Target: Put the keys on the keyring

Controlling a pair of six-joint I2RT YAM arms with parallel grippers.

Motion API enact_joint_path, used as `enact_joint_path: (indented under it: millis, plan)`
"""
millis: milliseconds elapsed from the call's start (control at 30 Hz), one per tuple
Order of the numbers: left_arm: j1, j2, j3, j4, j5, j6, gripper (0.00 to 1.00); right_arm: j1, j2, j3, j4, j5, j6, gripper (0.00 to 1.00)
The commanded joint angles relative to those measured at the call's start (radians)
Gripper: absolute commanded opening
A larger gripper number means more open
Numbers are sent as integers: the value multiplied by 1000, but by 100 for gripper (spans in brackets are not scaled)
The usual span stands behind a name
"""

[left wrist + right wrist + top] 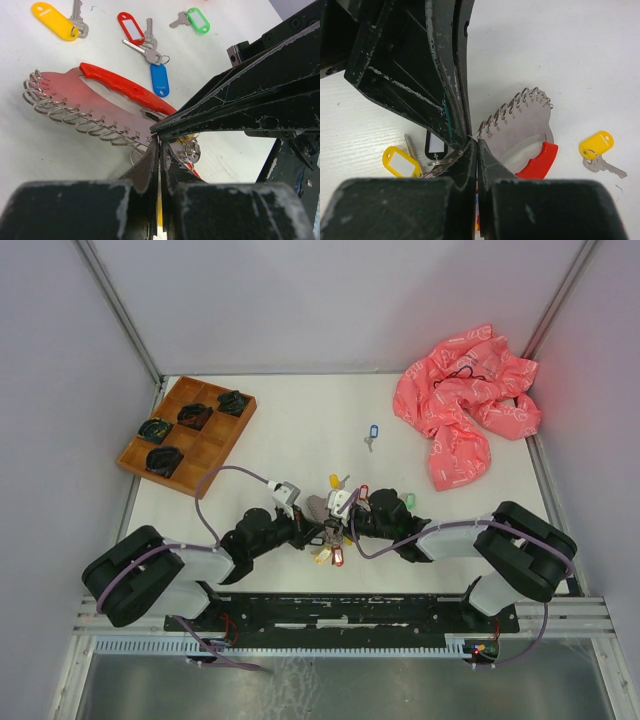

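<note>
The keyring (75, 100) is a flat silvery plate with a row of numbered wire loops and a curved red grip (125, 87). It lies mid-table (316, 506). Both grippers meet at its near end. My left gripper (160, 146) is shut, pinching the plate's end loop. My right gripper (477, 142) is shut on the same end, past loop 11. Keys with yellow (52, 20), red (131, 27), green (198, 20) and blue (159, 79) tags lie loose beyond the plate. Keys with a yellow tag (400, 161) and a dark tag (435, 146) hang under the fingers.
A wooden tray (188, 435) with dark coiled items sits at the back left. A crumpled pink cloth (465, 405) lies at the back right. A lone blue-tagged key (373, 430) lies between them. Walls close in the table on three sides.
</note>
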Motion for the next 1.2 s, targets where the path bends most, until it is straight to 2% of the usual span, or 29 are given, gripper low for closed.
enact_joint_path:
  millis: [0,267,467,700,1000,1167]
  plan:
    - [-7,-27,33,213,21,-55,7,10,-33,23,-18,25,-23,1]
    - [-6,-244,5,-77,-83,159,27,10,-157,18,-99,45,-82,1]
    - [-6,-274,-26,-92,-58,268,32,10,-213,23,-138,71,-119,1]
    - [-5,-179,-31,23,5,298,33,10,-223,34,-149,72,-167,1]
    - [-5,-33,-22,249,89,224,31,10,-233,26,-124,91,-187,1]
    - [-5,15,-15,289,100,210,30,10,-238,25,-116,95,-189,1]
